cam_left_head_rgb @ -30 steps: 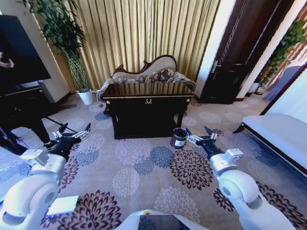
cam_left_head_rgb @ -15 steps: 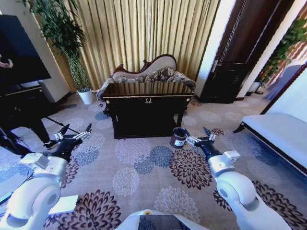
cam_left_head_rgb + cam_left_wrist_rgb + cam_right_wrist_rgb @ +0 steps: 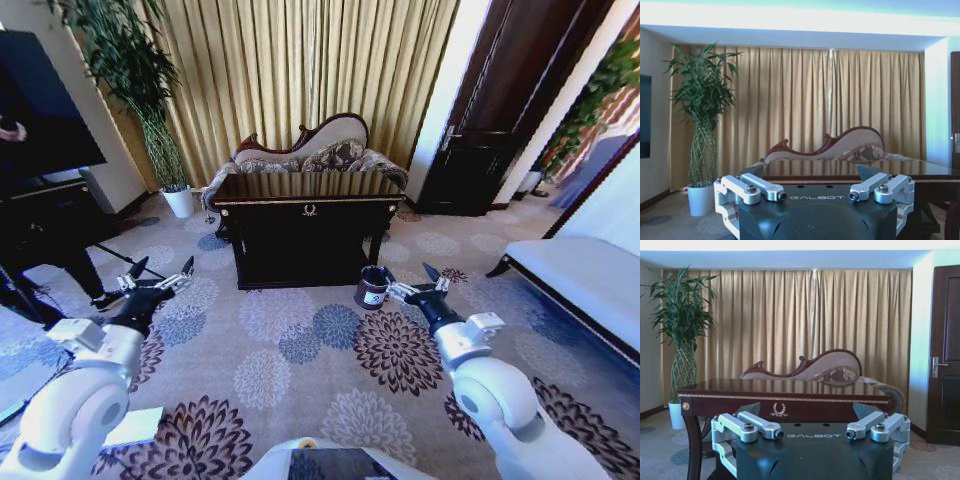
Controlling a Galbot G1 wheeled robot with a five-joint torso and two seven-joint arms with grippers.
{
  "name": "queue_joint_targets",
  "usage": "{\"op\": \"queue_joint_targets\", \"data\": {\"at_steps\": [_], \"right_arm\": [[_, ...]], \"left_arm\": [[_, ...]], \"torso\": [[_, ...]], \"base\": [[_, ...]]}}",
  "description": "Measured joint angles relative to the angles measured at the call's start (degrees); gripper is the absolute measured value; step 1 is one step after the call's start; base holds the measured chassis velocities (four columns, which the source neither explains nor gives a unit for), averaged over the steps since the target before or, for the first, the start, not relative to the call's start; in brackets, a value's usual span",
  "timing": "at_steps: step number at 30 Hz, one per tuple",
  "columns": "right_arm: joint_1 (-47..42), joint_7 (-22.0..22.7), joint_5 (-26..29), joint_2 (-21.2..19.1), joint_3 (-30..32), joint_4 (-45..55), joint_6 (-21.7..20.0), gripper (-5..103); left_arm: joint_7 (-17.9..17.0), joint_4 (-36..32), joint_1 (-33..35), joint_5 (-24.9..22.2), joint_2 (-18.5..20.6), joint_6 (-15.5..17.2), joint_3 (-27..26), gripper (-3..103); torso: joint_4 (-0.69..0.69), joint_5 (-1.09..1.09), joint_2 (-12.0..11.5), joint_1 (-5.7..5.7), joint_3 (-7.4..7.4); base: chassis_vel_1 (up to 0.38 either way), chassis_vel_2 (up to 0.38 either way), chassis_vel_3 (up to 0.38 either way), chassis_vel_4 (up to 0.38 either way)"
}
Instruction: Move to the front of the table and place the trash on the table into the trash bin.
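The dark glossy table (image 3: 310,205) stands ahead across the patterned carpet, its gold emblem facing me. The trash bin (image 3: 373,287), a small dark bucket with a white label, sits on the floor by the table's front right leg. I cannot make out the trash on the reflective tabletop. My left gripper (image 3: 160,273) is held out open, higher than the tabletop and left of the table. My right gripper (image 3: 412,283) is open just right of the bin. The wrist views show the left gripper (image 3: 810,172) and right gripper (image 3: 807,410) empty, with the table (image 3: 785,390) beyond.
A curved sofa (image 3: 310,155) sits behind the table against gold curtains. A tall plant in a white pot (image 3: 180,202) stands back left, near a dark TV stand (image 3: 40,220). A dark door (image 3: 500,120) is back right, and a white bench (image 3: 580,280) runs along the right. Open carpet lies between me and the table.
Both arms have drifted a little in the view while keeping their open, outstretched pose. The table and bin stay where they were.
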Motion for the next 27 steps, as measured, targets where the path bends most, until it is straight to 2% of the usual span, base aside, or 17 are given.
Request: {"op": "queue_joint_targets", "data": {"at_steps": [8, 27], "right_arm": [[0.0, 0.7, -0.1, 0.2, 0.1, -0.1, 0.0, 100], [0.0, 0.9, -0.3, 0.2, 0.2, -0.1, 0.0, 100]], "left_arm": [[-1.2, 0.3, -0.1, 1.3, -0.4, 0.3, -0.2, 100], [-1.4, 0.1, -0.1, 1.4, -0.4, 0.5, -0.4, 100]], "torso": [[0.00, 0.00, 0.0, 0.00, 0.00], [0.00, 0.00, 0.0, 0.00, 0.00]], "base": [[0.000, 0.000, 0.000, 0.000], [0.000, 0.000, 0.000, 0.000]]}}
